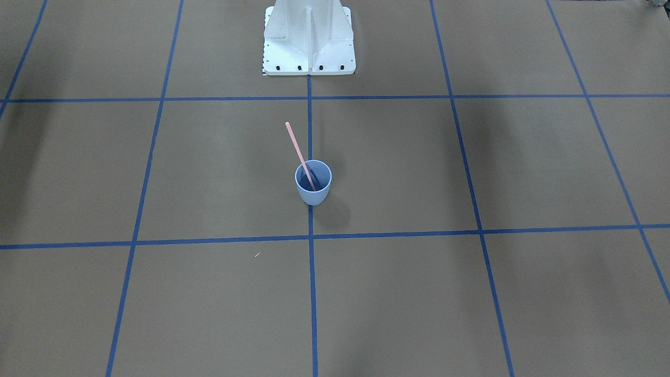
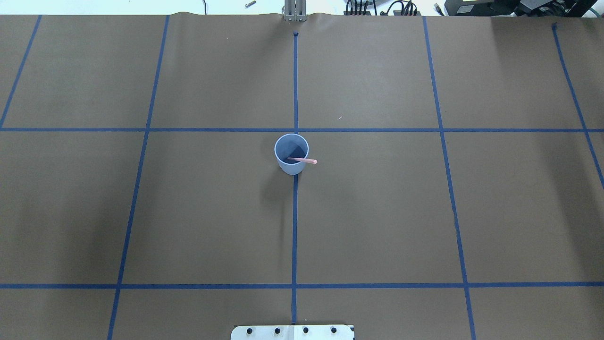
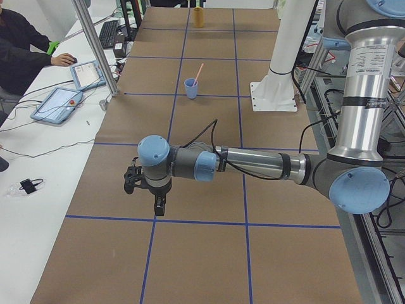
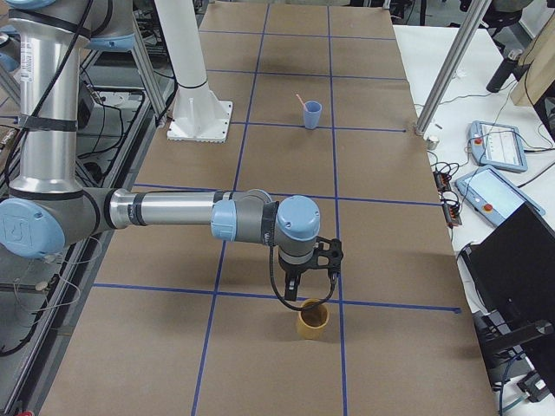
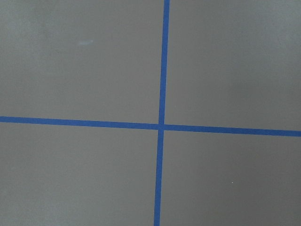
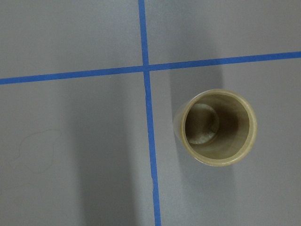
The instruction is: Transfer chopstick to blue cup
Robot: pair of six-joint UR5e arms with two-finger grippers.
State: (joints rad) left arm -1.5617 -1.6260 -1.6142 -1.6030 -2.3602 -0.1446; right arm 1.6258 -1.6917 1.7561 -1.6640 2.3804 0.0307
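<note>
The chopstick (image 1: 299,152) is in the blue cup (image 1: 314,196). It's a thin, straight, pale pink stick, standing in a small, smooth, pale blue tumbler that tapers toward its base and is darker blue inside. The cup stands upright on the matte brown paper surface (image 2: 377,212), right on the centre line of the blue tape grid (image 5: 162,70).

The stick's lower end rests down inside the cup. Its long axis slants up over the rim, and the free end tips toward the robot's right and a little back toward the white pedestal (image 1: 309,42). Most of its length is clear of the rim.

At the near end in the left side view, the left tool (image 3: 147,190) hangs over bare paper, well away from the cup. I cannot tell how its jaws stand. At the other end of the surface, the right tool (image 4: 305,270) hovers well above a glossy tan round cup (image 4: 312,322), whose thick rim and round bottom show in the wrist view. I cannot tell how those jaws stand either.
</note>
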